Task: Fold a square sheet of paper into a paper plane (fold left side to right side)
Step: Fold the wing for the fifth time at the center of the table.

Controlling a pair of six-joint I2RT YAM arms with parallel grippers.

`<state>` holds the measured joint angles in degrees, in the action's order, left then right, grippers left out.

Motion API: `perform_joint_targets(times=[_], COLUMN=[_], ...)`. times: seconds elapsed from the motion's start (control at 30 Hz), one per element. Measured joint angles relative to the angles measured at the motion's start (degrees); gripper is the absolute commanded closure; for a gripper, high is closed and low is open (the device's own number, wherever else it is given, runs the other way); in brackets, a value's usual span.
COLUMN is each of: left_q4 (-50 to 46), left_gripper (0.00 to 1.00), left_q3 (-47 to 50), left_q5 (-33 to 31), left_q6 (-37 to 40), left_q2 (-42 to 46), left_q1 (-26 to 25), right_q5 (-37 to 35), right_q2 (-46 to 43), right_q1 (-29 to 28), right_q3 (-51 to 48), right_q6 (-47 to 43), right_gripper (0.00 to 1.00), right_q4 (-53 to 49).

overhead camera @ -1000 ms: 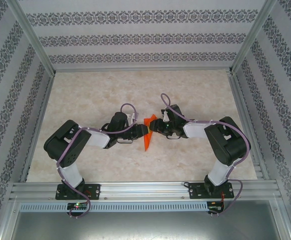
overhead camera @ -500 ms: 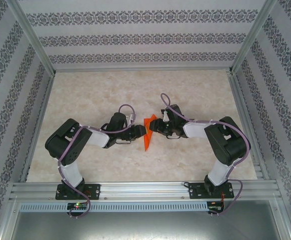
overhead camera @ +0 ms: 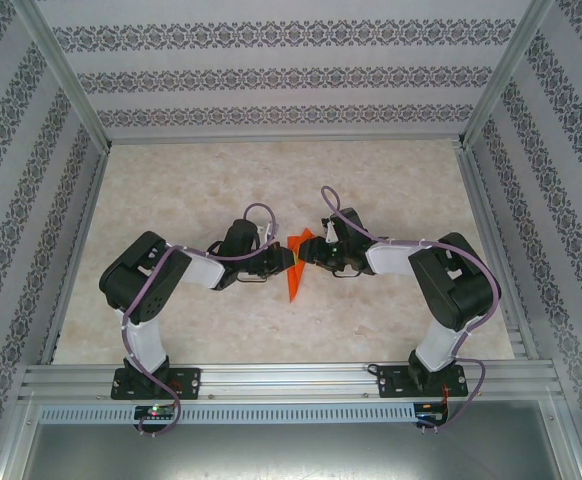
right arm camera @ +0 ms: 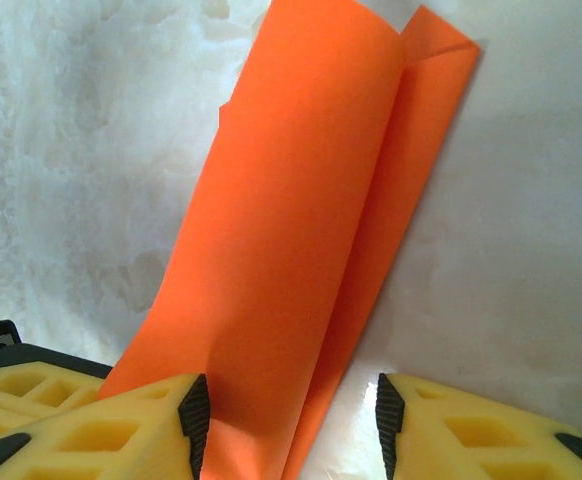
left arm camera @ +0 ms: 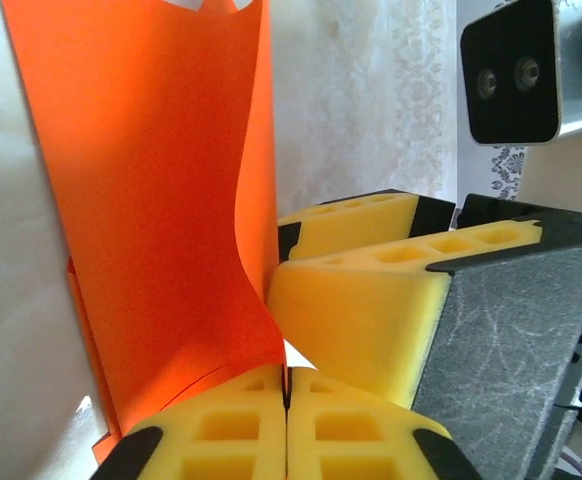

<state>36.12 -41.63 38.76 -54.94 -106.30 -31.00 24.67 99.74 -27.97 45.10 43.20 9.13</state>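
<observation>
Since a second ago the left arm [overhead camera: 149, 278] has swung its elbow in toward the table's [overhead camera: 391, 190] middle, while the right arm [overhead camera: 451, 285] and the square sheet of paper [overhead camera: 292, 282] hold their places. The sheet, folded to a narrow wedge pointing to 6 o'clock, lies at the table's centre between the two grippers. The left gripper [overhead camera: 283, 261] sits at its 9 o'clock, its yellow pads [left arm camera: 231, 425] pressed together on the tip of a flap that curls upright. The right gripper [overhead camera: 308, 258], at 3 o'clock, has its fingers [right arm camera: 121, 425] spread apart with the sheet's near end lying between them.
</observation>
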Motion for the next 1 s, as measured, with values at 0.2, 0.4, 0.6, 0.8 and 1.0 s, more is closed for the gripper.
perform_joint_targets(times=[0.2,0.4,0.6,0.8,1.0], left_q4=[-1.44,-1.49,-1.51,-1.79,-1.92], left_gripper=[0.98,0.99,0.99,0.99,0.99], left_q3=[-0.02,-0.02,-0.02,-0.02,-0.02], left_q5=[-0.22,-0.22,-0.22,-0.42,-0.39], left_q6=[1.07,1.4,1.66,1.81,1.84], left_q2=[0.0,0.0,0.0,0.0,0.0], left_q1=[0.02,0.02,0.0,0.0,0.0], right_q5=[0.0,0.09,0.24,0.22,0.28], right_q2=[-1.33,-0.94,3.04,4.9,5.81], right_q1=[2.08,3.98,3.96,3.96,3.91], right_q3=[1.57,6.05,9.77,9.92,10.45], right_q6=[-1.11,-1.14,-0.87,0.02,0.2], right_gripper=[0.41,0.4,0.39,0.38,0.38], right_q4=[-2.89,-3.76,-3.1,-3.58,-3.28])
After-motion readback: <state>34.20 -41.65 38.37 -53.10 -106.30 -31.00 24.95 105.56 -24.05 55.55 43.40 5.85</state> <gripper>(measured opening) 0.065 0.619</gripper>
